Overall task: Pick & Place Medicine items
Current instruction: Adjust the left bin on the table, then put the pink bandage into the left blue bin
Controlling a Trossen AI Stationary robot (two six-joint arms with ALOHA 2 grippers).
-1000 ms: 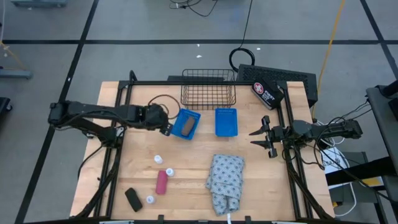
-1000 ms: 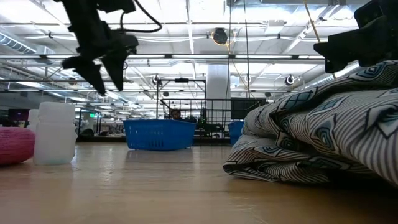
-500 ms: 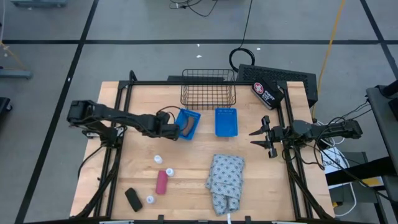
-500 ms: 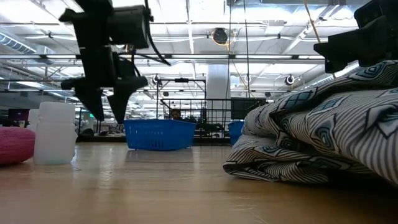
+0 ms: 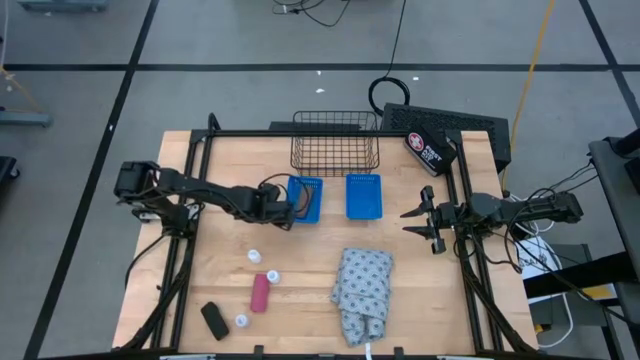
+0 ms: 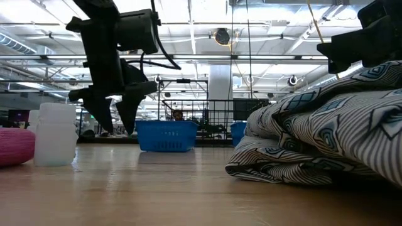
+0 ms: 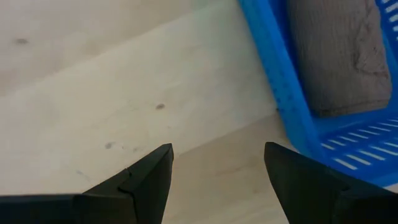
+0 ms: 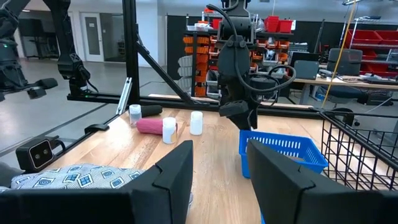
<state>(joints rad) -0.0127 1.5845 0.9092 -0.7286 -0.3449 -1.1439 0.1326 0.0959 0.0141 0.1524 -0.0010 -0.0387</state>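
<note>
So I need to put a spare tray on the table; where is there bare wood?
Bare wood lies between the two blue baskets and the patterned cloth, and right of the cloth below the right gripper. The front left is crowded: white bottles, pink piece, black piece. The left gripper hangs beside the left basket.

In your low view the pink piece [image 6: 14,147] is cut by the frame edge, the brown piece [image 7: 341,56] runs off the left wrist view's edge inside the blue bin [image 7: 273,74], and the patterned cloth [image 8: 74,176] sits half hidden behind the right gripper's fingers [image 8: 171,183].
</note>
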